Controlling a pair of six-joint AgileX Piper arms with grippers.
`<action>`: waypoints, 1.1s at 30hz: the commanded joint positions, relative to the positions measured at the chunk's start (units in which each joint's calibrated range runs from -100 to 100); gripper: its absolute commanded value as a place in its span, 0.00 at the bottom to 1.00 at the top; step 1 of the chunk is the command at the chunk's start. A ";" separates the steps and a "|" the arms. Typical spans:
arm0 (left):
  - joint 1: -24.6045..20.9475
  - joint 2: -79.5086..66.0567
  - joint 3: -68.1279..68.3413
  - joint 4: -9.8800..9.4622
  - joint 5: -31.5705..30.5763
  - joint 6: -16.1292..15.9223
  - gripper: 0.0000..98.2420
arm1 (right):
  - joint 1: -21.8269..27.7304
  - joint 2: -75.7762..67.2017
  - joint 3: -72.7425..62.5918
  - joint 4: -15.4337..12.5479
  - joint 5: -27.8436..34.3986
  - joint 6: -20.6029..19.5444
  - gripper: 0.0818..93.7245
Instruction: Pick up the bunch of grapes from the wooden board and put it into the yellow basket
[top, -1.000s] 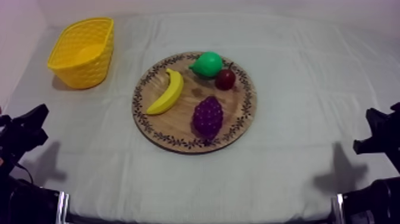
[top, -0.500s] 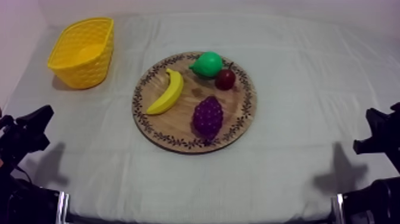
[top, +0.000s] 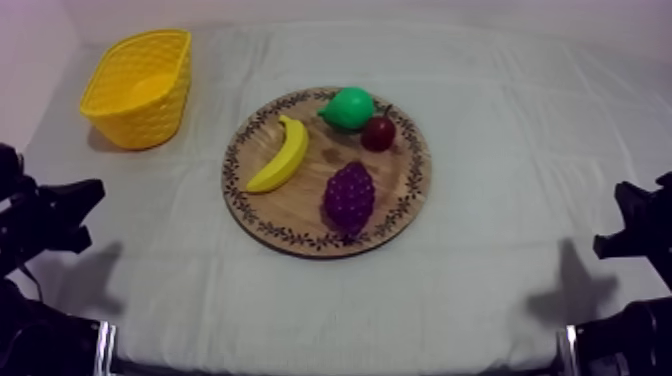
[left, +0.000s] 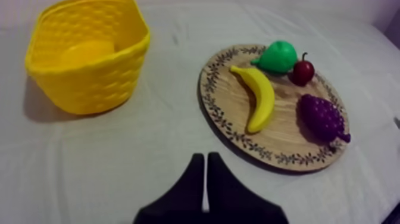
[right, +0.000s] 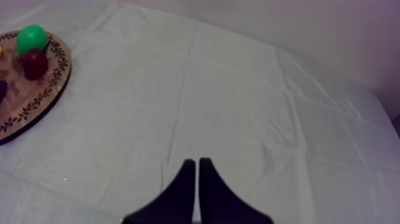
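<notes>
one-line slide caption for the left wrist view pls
Shut left end effector facing the yellow basket and the wooden board with the bunch of grapes

In the right wrist view the picture's edge cuts the wooden board (right: 27, 95), and of the bunch of grapes (right: 2, 89) just a dark sliver shows there. In the left wrist view the far rim of the yellow basket (left: 89, 83) is cut off too.

Soft, rather dim overhead light with a violet cast. On the table (top: 500, 100), the yellow basket (top: 140, 85) throws a faint shadow toward 7 o'clock; diffuse shadows of the left arm (top: 40, 215) and right arm (top: 640, 230) lie at 8 and 4 o'clock.
</notes>
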 joint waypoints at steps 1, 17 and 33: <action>0.53 7.73 -6.16 0.11 2.48 -0.11 0.00 | -0.02 0.00 -0.04 0.03 0.02 0.01 0.00; 5.06 39.55 -43.40 1.67 26.13 0.82 0.00 | -0.02 0.00 -0.04 0.03 0.02 0.01 0.00; 10.19 67.76 -76.37 2.75 50.83 10.59 0.00 | -0.02 0.00 -0.04 0.03 0.02 0.01 0.00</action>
